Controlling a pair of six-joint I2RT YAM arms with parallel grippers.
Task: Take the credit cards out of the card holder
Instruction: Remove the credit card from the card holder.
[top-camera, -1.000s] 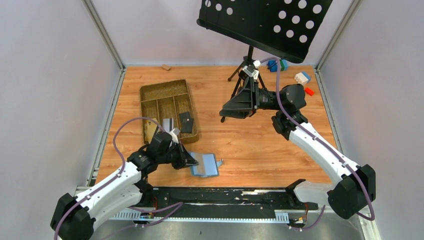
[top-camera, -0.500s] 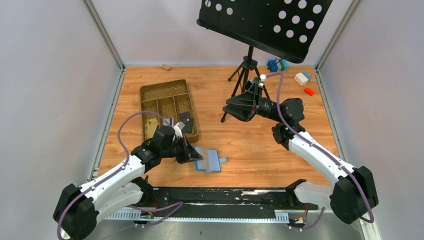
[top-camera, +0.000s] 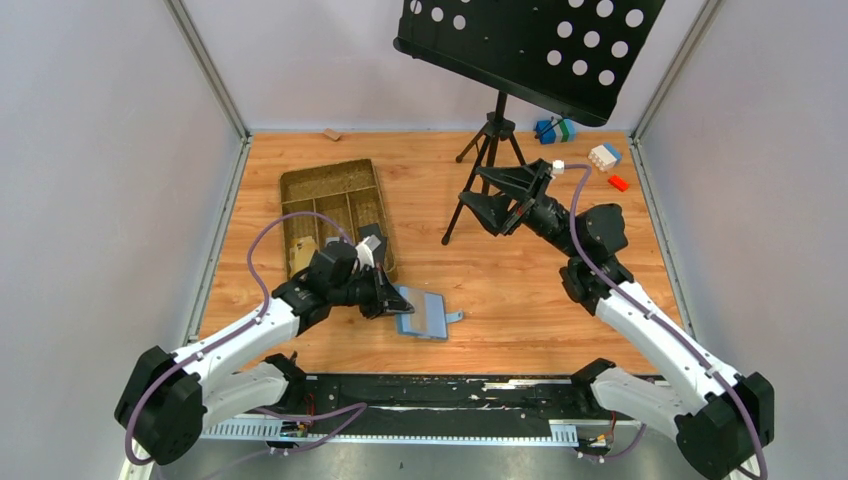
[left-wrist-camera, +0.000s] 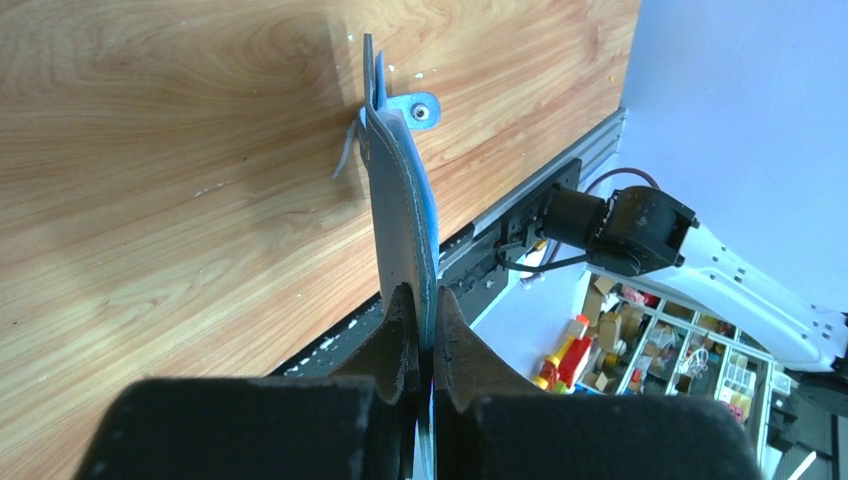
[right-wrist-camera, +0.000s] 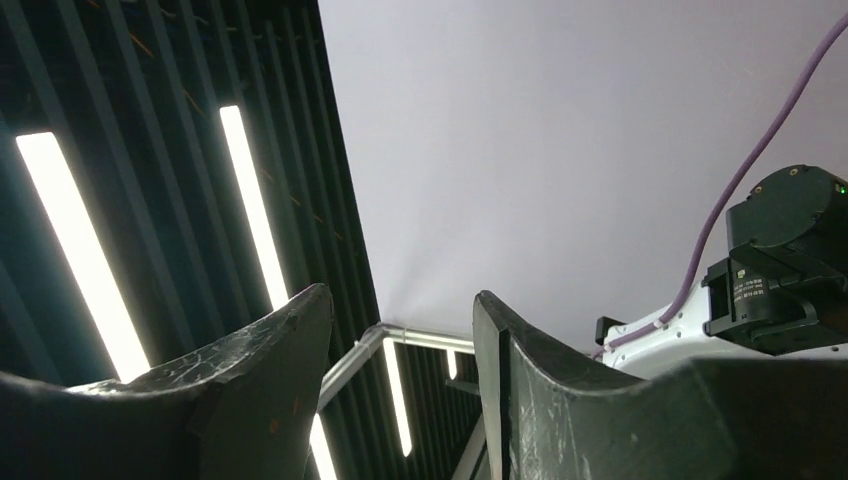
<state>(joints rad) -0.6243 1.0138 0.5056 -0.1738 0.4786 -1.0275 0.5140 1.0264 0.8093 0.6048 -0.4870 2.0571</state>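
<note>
The card holder (top-camera: 425, 316), clamped by the left claw (left-wrist-camera: 425, 296), has been dragged rightward, seemingly emptied; right claw (right-wrist-camera: 400, 296) parted, empty.

I pinch the blue card holder (top-camera: 428, 316) by its near edge in my left gripper (left-wrist-camera: 425, 305) — folded shut, tab (top-camera: 455, 318) on the far edge — low at the table's (top-camera: 520, 290) front.

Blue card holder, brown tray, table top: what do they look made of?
Card holder: soft leather or faux leather, matte. It bows along its length, and the tab carries a round metal-looking snap.
Tray: looks woven, wicker or rattan-like, with a coarse brown texture on rim and dividers.
Table: wood or wood-look laminate, smooth with a slight sheen. Grain shows, but I cannot tell which.
</note>
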